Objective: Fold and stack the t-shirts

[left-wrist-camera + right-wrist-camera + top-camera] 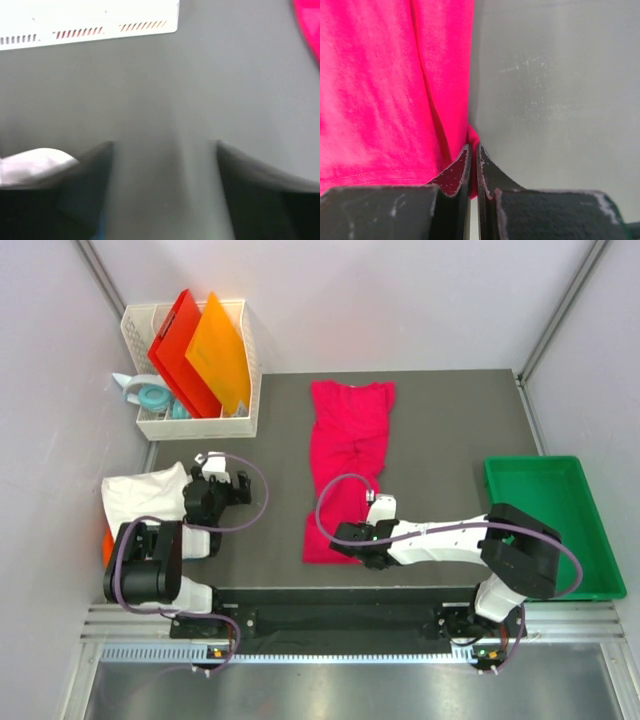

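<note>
A crimson-pink t-shirt [348, 455] lies folded into a long strip down the middle of the dark table; its edge also shows in the left wrist view [310, 25]. My right gripper [347, 536] [473, 150] is shut on the near right corner of this shirt [395, 90], with cloth pinched between the pads. A white t-shirt [145, 492] [35, 162] lies bunched at the table's left edge, on top of an orange t-shirt [107, 545]. Just right of the white shirt, my left gripper [222, 472] [162, 150] is open over bare table with nothing between its fingers.
A white basket [195, 425] [100, 20] at the back left holds a red board [172, 345] and an orange board [220, 350]. A teal tape dispenser [150, 395] sits in it. A green tray [550, 525] stands on the table's right edge.
</note>
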Motion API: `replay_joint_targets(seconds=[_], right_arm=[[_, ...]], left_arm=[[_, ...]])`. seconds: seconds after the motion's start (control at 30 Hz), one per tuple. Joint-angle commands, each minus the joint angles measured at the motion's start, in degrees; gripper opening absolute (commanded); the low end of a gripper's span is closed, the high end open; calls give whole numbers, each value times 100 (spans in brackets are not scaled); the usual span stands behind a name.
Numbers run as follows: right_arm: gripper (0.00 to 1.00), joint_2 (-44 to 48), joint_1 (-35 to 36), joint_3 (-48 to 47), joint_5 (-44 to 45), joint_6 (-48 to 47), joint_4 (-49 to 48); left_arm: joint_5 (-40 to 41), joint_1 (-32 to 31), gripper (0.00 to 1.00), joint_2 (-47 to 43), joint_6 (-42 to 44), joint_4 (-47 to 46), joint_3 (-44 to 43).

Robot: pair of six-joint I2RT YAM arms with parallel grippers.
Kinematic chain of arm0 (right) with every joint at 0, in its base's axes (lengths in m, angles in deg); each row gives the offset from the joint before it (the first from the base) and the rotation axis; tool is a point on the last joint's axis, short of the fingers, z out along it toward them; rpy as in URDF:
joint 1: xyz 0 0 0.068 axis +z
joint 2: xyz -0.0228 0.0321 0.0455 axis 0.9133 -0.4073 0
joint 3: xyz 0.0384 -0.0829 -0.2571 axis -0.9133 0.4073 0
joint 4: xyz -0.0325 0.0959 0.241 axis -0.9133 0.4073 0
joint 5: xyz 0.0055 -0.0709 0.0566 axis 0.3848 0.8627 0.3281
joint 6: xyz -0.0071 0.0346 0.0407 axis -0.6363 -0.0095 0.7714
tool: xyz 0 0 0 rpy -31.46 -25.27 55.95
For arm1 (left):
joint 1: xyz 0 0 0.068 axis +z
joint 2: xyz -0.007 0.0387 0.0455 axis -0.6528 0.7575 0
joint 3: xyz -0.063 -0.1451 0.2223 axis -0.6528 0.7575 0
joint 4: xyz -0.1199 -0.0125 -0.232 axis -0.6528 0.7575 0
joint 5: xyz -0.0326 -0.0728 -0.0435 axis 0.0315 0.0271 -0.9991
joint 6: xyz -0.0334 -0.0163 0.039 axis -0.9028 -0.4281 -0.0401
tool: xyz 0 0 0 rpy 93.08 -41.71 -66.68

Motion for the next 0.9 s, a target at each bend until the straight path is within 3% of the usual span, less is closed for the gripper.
replay_joint_targets(seconds=[0.0, 0.1, 0.27, 0.43, 0.87], right_arm=[[0, -183, 46, -246, -120, -132, 525], [0, -298, 46, -387, -120, -132, 622], [0, -263, 55, -440, -173, -124, 666], [0, -157, 63, -185, -173, -317, 315], [0, 158, 20, 500, -190, -1379, -643]], left_arm=[[-488, 19, 98, 553, -46, -2562, 685], [-613, 11, 99, 1010, 15, -3381, 740], [-183, 19, 99, 809, -134, -1400, -146], [337, 11, 99, 932, -363, -1641, -105], [364, 11, 99, 932, -380, -1730, -52]])
